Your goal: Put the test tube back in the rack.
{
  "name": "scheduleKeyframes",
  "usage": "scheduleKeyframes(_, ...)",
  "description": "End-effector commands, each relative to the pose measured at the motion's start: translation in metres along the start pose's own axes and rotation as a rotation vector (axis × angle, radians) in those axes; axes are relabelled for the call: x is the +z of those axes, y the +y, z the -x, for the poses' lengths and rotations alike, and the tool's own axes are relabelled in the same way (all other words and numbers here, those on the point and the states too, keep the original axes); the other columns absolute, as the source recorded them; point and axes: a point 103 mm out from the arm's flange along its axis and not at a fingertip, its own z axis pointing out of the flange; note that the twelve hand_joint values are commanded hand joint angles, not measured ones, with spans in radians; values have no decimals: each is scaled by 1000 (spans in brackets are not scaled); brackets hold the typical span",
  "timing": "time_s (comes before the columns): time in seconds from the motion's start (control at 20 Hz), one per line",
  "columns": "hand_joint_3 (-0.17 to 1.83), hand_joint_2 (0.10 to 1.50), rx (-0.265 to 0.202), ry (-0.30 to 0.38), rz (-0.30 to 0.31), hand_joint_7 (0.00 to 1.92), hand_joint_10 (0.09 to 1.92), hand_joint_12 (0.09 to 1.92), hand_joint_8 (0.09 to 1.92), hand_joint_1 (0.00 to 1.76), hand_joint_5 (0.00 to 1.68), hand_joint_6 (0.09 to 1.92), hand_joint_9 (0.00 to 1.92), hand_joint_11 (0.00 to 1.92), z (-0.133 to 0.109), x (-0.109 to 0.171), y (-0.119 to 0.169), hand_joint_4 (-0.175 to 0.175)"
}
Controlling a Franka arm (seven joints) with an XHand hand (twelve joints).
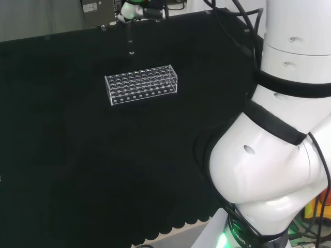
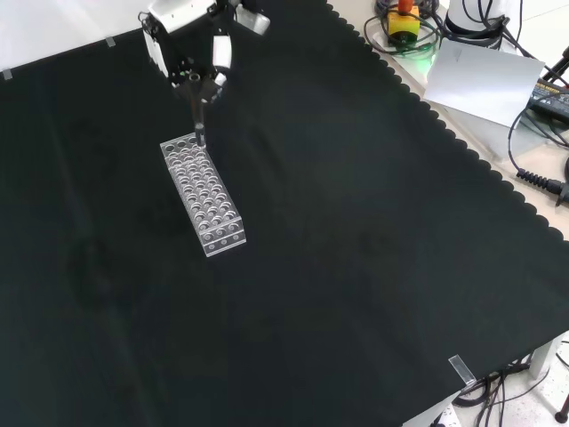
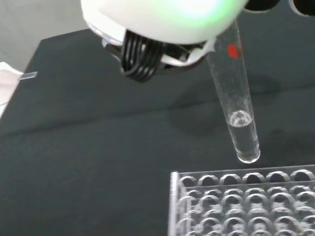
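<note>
Clear glass, the tube (image 3: 236, 93) hangs nearly upright with its round bottom down, a small amount of liquid near the bottom and a red mark near the top. It is held this way, I think, so that it can go straight down into a hole without spilling and without catching the edge. In the wrist view its tip is just above the outer row of the rack (image 3: 246, 206), close to the end of it but not yet inside any hole. In the front view the tube (image 2: 197, 120) points down at the far end of the rack (image 2: 203, 196).

The robot hand (image 2: 191, 40) pinches the upper part of the tube between its fingers, so the lower part is free to enter the rack. In the head view the robot hand (image 1: 135, 10) is at the far edge of the counter (image 1: 62, 155), and the tube (image 1: 130, 41) hangs beyond the rack (image 1: 142, 85).

The rack is clear plastic with many rows of round holes, all of which look empty. It lies alone on the black cloth, with its long side across the head view, so nothing blocks the approach from above.

My judgement: the tip must first be centred over one hole, then lowered. If the slight tilt stays, the tip may hit the rim of a hole.
</note>
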Motion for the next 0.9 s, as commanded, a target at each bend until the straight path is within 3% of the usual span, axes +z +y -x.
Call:
scheduleKeyframes(0.05, 696, 574, -31, 37, -18, 1869, 208, 916, 290, 1236, 1487, 274, 1798, 1320, -5, 5, 1, -175)
scheduleKeyframes(0.35, 696, 574, 25, 48, -29, 1869, 207, 917, 289, 1236, 1487, 273, 1798, 1320, 10, 21, 11, -175)
scheduleKeyframes(0.9, 697, 573, 61, 76, -47, 1870, 205, 918, 289, 1236, 1488, 272, 1800, 1319, 38, 44, 19, -175)
